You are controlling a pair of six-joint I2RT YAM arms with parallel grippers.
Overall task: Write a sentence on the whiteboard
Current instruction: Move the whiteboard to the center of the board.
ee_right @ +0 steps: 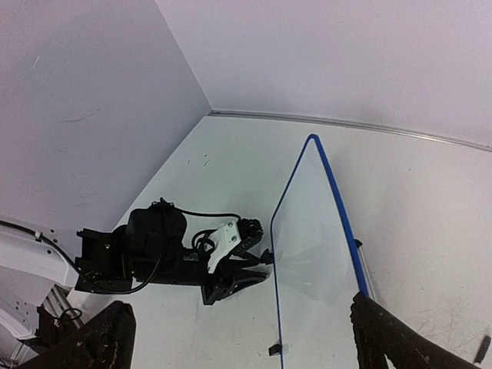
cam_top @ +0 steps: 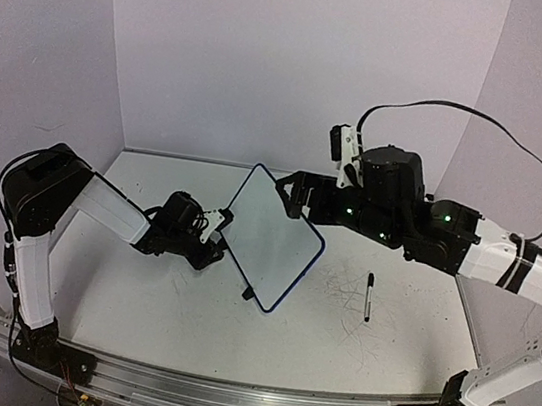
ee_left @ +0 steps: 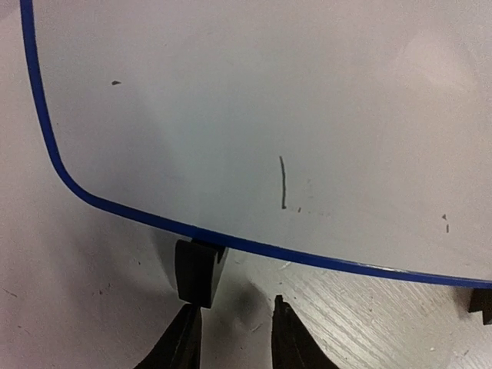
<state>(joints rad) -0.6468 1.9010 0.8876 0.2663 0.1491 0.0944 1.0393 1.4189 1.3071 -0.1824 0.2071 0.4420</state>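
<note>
Beside whiteboard (cam_top: pixel 273 234), left arm (cam_top: pixel 109 209) low, outstretched

Whiteboard (cam_top: pixel 271 235): face smooth and glossy, soft sheen, a few dark ink flecks; thin blue rim looks plastic
Foot (ee_left: pixel 198 270): matt black plastic
Table (cam_top: pixel 371 353): white, matt, scuffed, fine grain close up
Rail (cam_top: pixel 243 401): brushed metal
Left arm (cam_top: pixel 109 206): smooth white plastic shell, black joints

The scuffed white table (cam_top: pixel 137 295) carries the tilted whiteboard (cam_top: pixel 271 238) on its feet and a black marker (cam_top: pixel 369 297).
</note>
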